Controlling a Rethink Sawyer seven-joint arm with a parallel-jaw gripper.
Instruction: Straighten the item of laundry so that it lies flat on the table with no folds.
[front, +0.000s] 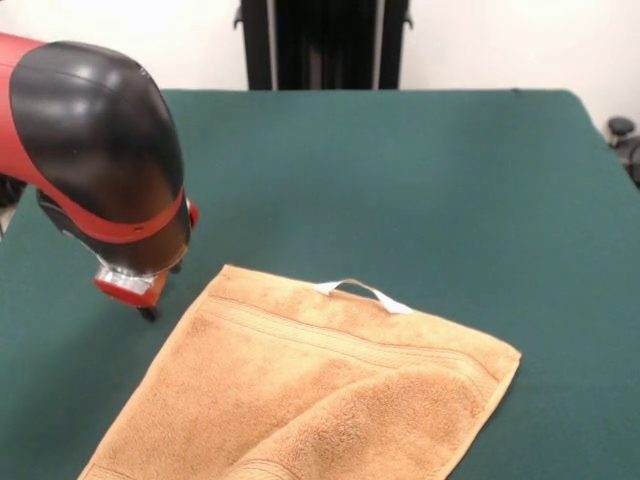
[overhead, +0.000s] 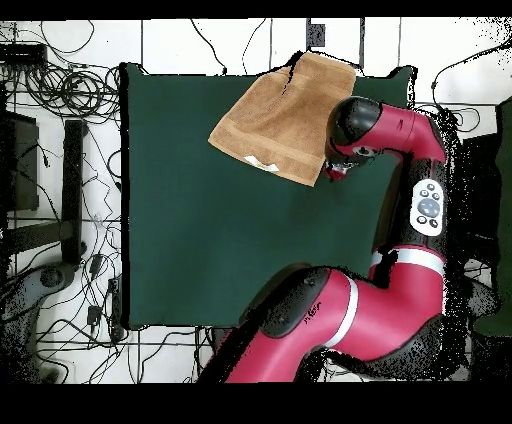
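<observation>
My gripper (front: 148, 305) hovers just beside the towel (front: 310, 390) at the desk (front: 420, 180) edge; its opening I cannot tell. I should pinch the folded-over flap's corner and pull outward.

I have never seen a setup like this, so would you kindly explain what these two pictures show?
The red and black machine is a robot arm. One picture is taken across the table, facing the robot; the other looks straight down. On the green table lies a golden-tan towel with a white loop tag; part of it is folded over and it reaches the table's edge. The arm's gripper hangs beside the towel's corner. It seems to hold nothing, and whether it is open is unclear.
</observation>
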